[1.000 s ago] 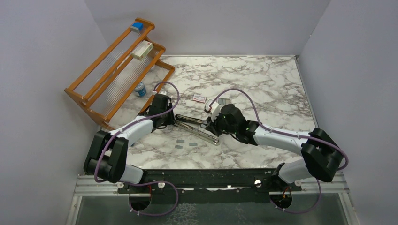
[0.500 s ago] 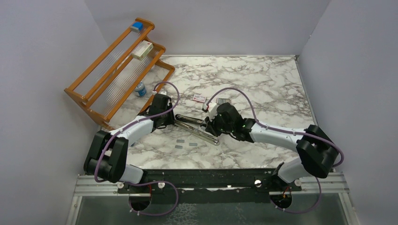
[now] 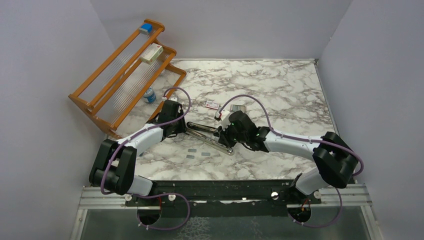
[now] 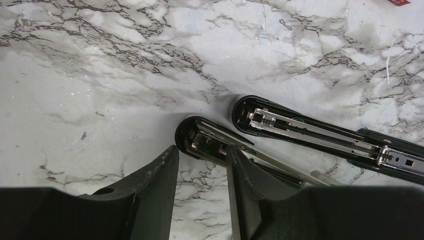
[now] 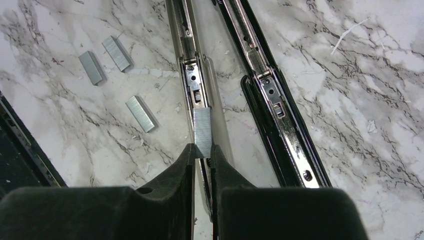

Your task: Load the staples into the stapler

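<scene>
The right fingers pinch the staples at the rail of the open stapler. The left fingers straddle the free end of its cover; I cannot tell whether they clamp it.

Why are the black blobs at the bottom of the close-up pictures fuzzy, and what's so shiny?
Right wrist view: the right gripper sits too near the lens, so it blurs, while the staple strip it pinches looks sharp. The stapler rail glints brightly. Left wrist view: the left gripper blurs the same way. Top view: soft, even light on the table, with only faint shadows.
</scene>
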`<state>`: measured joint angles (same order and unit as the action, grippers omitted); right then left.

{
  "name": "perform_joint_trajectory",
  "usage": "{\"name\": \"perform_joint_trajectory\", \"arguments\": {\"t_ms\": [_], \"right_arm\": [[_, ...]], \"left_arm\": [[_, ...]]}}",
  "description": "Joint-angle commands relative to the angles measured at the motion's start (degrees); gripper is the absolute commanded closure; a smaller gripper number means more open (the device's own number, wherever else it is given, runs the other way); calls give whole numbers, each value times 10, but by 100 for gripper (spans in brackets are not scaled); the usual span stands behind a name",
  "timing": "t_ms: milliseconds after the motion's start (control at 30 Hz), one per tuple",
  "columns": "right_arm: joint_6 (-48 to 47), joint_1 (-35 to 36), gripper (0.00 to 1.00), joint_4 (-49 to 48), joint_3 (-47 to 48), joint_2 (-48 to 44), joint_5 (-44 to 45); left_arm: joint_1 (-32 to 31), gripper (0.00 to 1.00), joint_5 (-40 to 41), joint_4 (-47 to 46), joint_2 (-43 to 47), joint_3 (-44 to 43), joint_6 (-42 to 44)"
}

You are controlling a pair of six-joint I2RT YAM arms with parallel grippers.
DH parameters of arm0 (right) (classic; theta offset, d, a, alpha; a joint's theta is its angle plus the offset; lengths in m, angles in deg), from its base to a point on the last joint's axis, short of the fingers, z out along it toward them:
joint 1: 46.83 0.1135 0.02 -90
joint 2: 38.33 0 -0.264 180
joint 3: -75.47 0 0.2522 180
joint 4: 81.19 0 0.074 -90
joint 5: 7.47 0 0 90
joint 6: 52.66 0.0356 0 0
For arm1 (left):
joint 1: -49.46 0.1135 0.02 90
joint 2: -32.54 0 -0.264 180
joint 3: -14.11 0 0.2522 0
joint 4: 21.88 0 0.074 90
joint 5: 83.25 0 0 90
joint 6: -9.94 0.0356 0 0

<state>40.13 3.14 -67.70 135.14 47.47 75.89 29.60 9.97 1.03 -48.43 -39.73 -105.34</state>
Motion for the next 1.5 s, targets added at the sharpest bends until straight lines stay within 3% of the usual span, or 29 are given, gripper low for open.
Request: {"name": "perform_joint_trajectory", "arguments": {"t_ms": [0, 1467], "right_arm": [[22, 8, 88, -7, -1, -4, 20], [17, 10, 88, -3, -5, 13, 4]], "left_arm": [[3, 57, -14, 3, -9, 10, 1], [3, 57, -22, 2, -16, 7, 4]]}}
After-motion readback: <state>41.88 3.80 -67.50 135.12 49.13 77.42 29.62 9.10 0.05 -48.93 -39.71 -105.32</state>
